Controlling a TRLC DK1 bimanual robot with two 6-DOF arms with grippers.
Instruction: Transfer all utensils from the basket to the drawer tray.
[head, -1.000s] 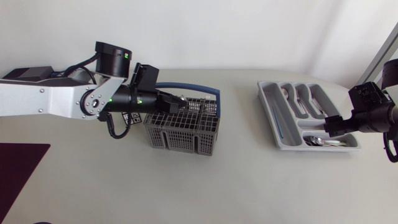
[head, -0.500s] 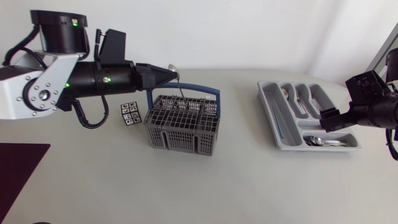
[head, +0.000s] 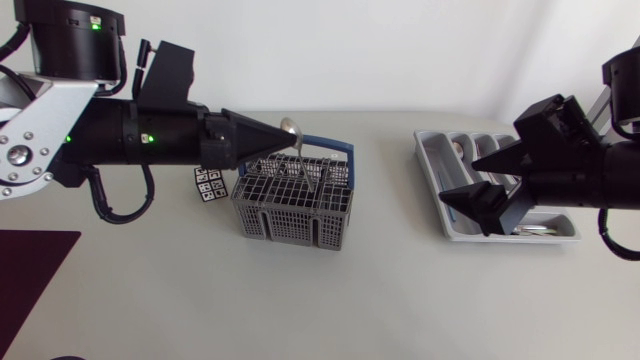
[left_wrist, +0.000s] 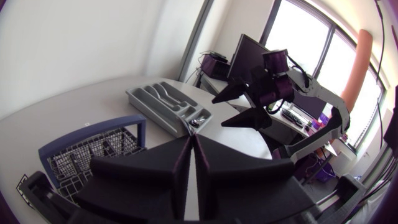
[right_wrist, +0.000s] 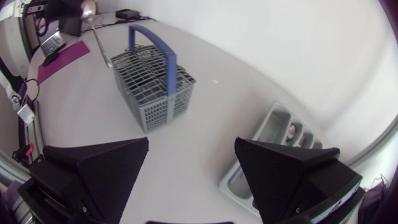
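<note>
The left arm (head: 110, 135) comes in from the left and lies level, its black wrist pointing right. The left gripper (head: 293, 142) has its wedge fingers (left_wrist: 168, 168) pressed close together, and they pinch a spoon (head: 289, 127) near its bowl end. The right arm (head: 600, 175) enters from the right, with its wrist turned left. The right gripper (head: 478, 183) is spread wide, and its two fingers (right_wrist: 99, 165) stand well apart with nothing between them.

table (head: 380, 290): pale grey, plain top.
basket (head: 293, 205): grey mesh with a blue handle — stands left of the middle.
drawer tray (head: 432, 165): grey, at the right, well apart from the basket.
card (head: 209, 184): small, black-and-white squares, just beside the basket.
mat (head: 30, 265): dark maroon — at the near left corner.
</note>
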